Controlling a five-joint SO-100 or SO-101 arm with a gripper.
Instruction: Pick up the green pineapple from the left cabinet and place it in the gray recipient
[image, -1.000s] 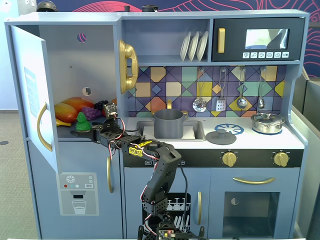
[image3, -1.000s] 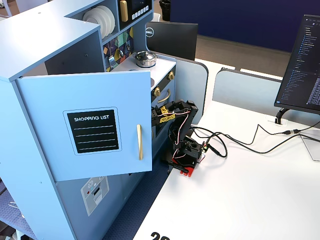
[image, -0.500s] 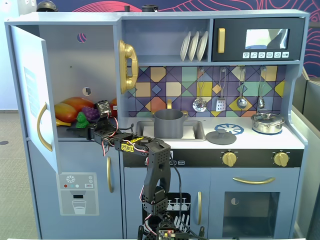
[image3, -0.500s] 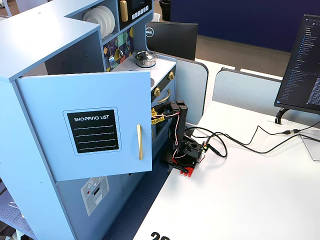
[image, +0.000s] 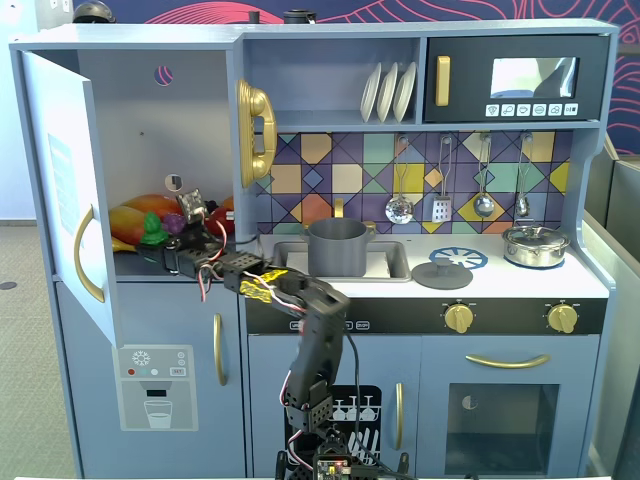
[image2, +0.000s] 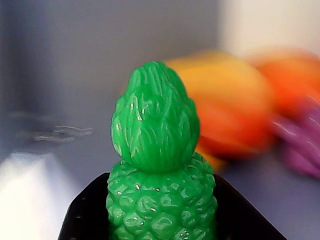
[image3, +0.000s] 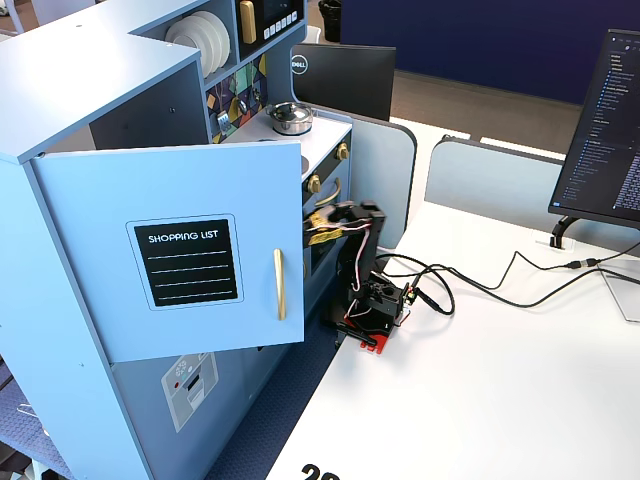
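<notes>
Clutter first: inside the left cabinet (image: 140, 120) I see orange-yellow toy fruit (image: 135, 218) and a purple grape bunch (image: 172, 223) crowded at 12 o'clock of the green pineapple (image: 152, 230), close behind it on the shelf. The open cabinet door (image: 62, 180) stands at 9 o'clock of the shelf in a fixed view; in another fixed view the same door (image3: 170, 250), bearing a shopping-list panel, hides the shelf and the arm's front end from me entirely. The gray recipient (image: 337, 247) sits in the sink at 3 o'clock of the cabinet, well apart from the fruit, and a silver lidded pot (image: 536, 244) stands farther along the counter.

The pineapple is bright green, glossy, upright, with a bumpy body and a ribbed leafy tuft (image2: 154, 117). It is held just off the shelf floor near the front edge.

The gripper (image: 168, 250) reaches into the cabinet from 4 o'clock. In the wrist view the fruit rises directly before me, dark finger surfaces (image2: 87, 212) flanking its lower body on both sides. The jaws press on it.
</notes>
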